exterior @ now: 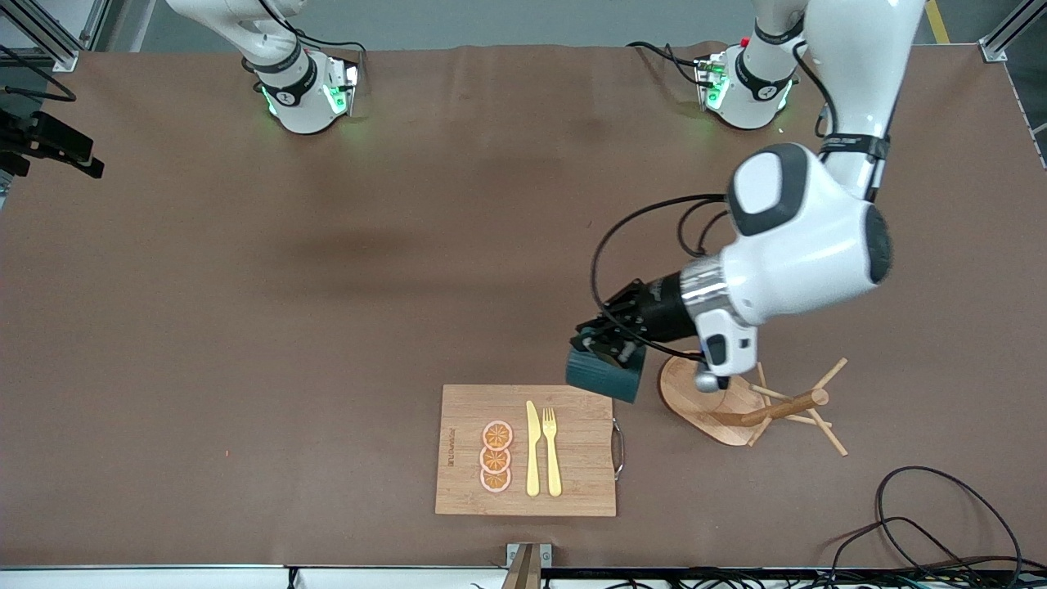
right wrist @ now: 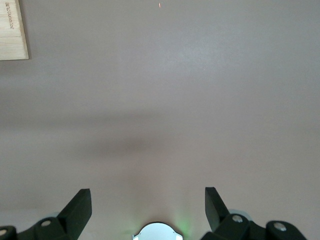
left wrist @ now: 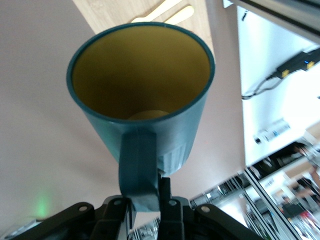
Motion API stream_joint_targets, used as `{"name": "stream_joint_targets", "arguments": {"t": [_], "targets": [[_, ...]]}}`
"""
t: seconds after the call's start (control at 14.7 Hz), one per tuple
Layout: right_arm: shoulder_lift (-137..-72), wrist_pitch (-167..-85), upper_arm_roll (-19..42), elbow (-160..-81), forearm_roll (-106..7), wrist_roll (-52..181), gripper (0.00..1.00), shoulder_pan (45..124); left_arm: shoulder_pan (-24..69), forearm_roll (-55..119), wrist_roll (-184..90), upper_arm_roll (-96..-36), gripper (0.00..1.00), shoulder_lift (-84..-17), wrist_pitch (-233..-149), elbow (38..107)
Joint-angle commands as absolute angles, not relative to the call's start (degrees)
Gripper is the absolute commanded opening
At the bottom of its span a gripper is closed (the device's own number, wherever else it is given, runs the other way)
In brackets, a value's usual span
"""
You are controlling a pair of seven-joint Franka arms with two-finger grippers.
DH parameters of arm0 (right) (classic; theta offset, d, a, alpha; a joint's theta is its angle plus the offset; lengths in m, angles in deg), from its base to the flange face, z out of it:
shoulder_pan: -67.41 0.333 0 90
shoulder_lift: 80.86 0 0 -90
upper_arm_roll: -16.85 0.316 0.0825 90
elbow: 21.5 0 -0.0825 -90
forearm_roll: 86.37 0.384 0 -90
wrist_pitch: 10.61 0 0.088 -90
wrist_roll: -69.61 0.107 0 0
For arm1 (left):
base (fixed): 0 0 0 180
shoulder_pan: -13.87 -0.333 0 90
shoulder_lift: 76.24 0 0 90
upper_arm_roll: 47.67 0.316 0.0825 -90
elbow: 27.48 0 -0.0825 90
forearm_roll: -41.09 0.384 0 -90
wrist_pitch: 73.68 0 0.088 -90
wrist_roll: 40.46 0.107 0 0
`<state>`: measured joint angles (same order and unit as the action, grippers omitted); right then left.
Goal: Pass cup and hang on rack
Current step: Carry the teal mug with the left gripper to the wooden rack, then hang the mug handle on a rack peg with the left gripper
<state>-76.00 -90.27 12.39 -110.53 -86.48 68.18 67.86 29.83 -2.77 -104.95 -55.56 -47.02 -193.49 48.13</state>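
The left claw [exterior: 609,348] is clenched on the loop handle of the teal cup [exterior: 604,376], its fingers [left wrist: 167,200] pinching the handle just below the ribbed wall, as the left wrist view shows. The cup hangs in the air, tipped on its side, its mustard-yellow inside [left wrist: 140,70] facing toward the wrist, over the corner of the bamboo cutting board [exterior: 466,458] that lies closest to the rack. The wooden mug rack [exterior: 740,405] stands on the brown counter [exterior: 327,286] just beside that board, toward the left arm's end, with its oval base flat on the counter and its thin pegs angling out from the central post; the cup is near the rack but apart from it, touching none of the pegs. On the board lie a yellow knife [exterior: 532,450] and a yellow fork [exterior: 552,450] side by side, with three orange slices [exterior: 496,456] in a row next to them. The right claw [right wrist: 148,205] is released, its fingers spread wide over bare counter, and the right arm waits near its base.
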Motion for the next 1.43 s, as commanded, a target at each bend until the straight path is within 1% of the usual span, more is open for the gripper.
{"name": "stream_joint_targets", "arguments": {"t": [0.0, 0.14, 0.48, 0.68, 1.02, 1.36], "targets": [[-74.36, -90.33, 13.07, -112.03, -86.11, 68.03, 1.0, 66.71, 22.51, -9.34, -95.52, -59.26, 0.0, -51.2, -191.47, 55.13], [-74.36, -90.33, 13.07, -112.03, -86.11, 67.94, 1.0, 66.8, 17.67, -16.19, -88.22, -60.5, 0.0, -50.76, -186.64, 56.45], [-74.36, -90.42, 13.07, -111.94, -86.19, 67.94, 1.0, 66.8, 11.07, -21.74, -80.13, -60.86, 0.0, -50.93, -179.61, 59.61], [-74.36, -90.33, 13.16, -112.03, -86.11, 67.86, 1.0, 66.71, 7.11, -22.1, -73.44, -61.03, 0.0, -51.28, -176.26, 62.78], [-74.36, -90.42, 13.68, -112.03, -86.11, 67.77, 1.0, 65.74, 2.8, -22.89, -68.51, -61.03, 0.0, -51.02, -171.69, 64.19], [-74.36, -90.33, 13.68, -112.03, -86.11, 67.68, 1.0, 66.09, -1.59, -22.9, -60.08, -61.03, 0.0, -49.01, -167.55, 65.34]]}}
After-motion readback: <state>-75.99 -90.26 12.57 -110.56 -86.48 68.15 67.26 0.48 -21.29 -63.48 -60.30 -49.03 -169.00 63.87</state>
